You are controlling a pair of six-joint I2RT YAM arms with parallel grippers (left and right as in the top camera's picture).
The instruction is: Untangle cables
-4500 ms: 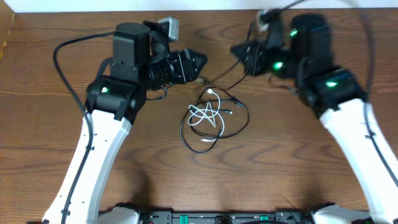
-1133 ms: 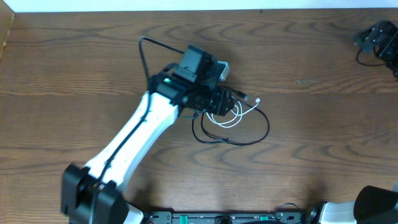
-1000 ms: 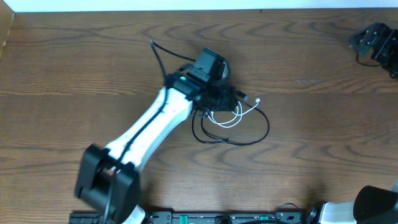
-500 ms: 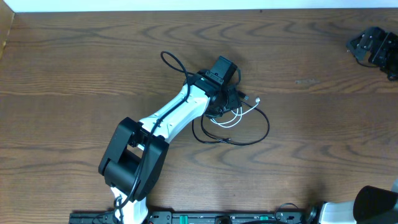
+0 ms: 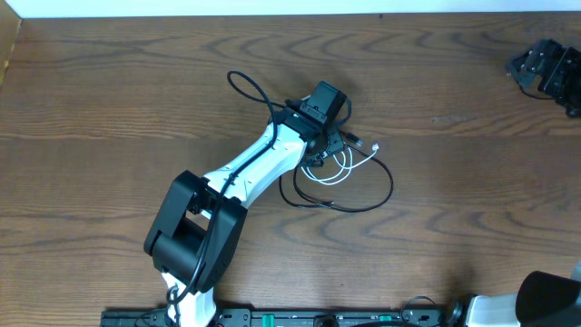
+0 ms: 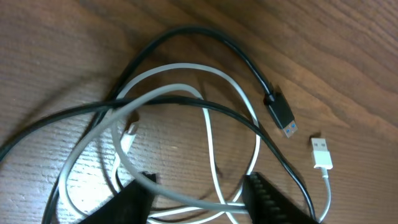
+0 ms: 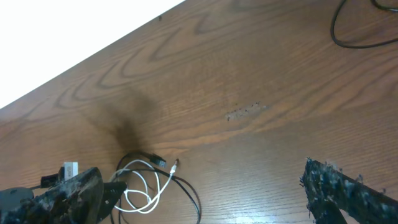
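The left gripper (image 6: pixel 199 199) sits mid-frame, jaws apart over the white cable (image 6: pixel 211 146) and black cable (image 6: pixel 245 59). The right gripper (image 5: pixel 545 68) waits top right with jaws apart.

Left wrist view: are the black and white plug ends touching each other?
No. The black plug and the white plug lie side by side with bare table between them.

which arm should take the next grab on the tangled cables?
Left. The left gripper is open right over the white cable and black cable, white loops between its fingers. The right gripper sits far off at the table's edge.
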